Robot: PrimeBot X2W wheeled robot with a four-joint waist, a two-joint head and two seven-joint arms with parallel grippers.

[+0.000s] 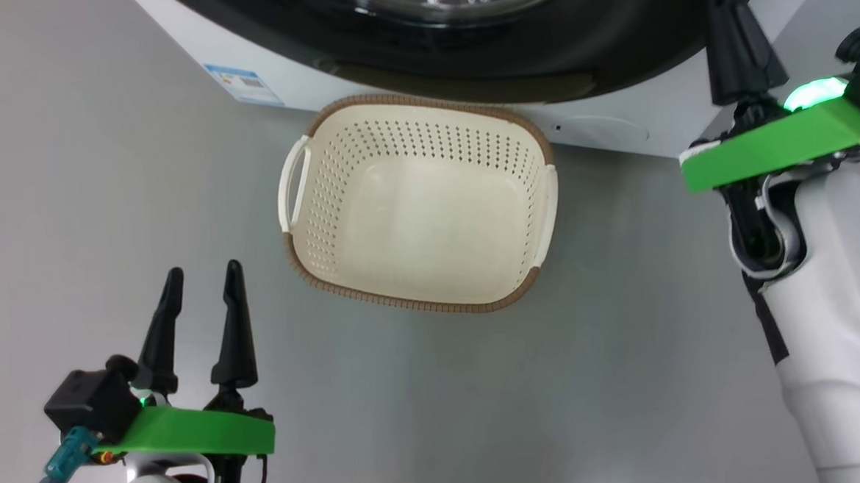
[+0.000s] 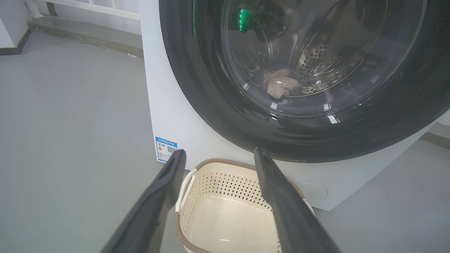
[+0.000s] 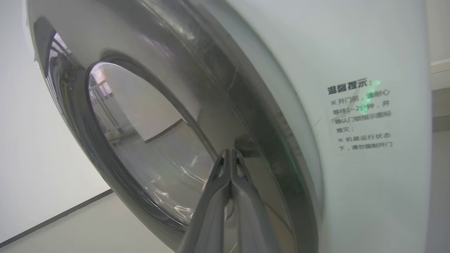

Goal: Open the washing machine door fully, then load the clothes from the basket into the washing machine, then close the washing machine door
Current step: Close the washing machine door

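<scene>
Clothes (image 2: 280,86) blur behind door (image 2: 197,88) glass; left hand (image 1: 205,269) spread, empty; right hand (image 3: 230,151) pinched together, empty.

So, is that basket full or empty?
Empty: the basket has its bare cream floor fully visible, with nothing lying inside.

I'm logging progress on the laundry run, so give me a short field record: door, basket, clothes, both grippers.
washing machine door: appears closed
basket: empty, on the floor before the washing machine
clothes: pale bundle inside, seen through the door
left gripper: jaws open, holding nothing
right gripper: jaws shut, tips at the door's black rim
</scene>
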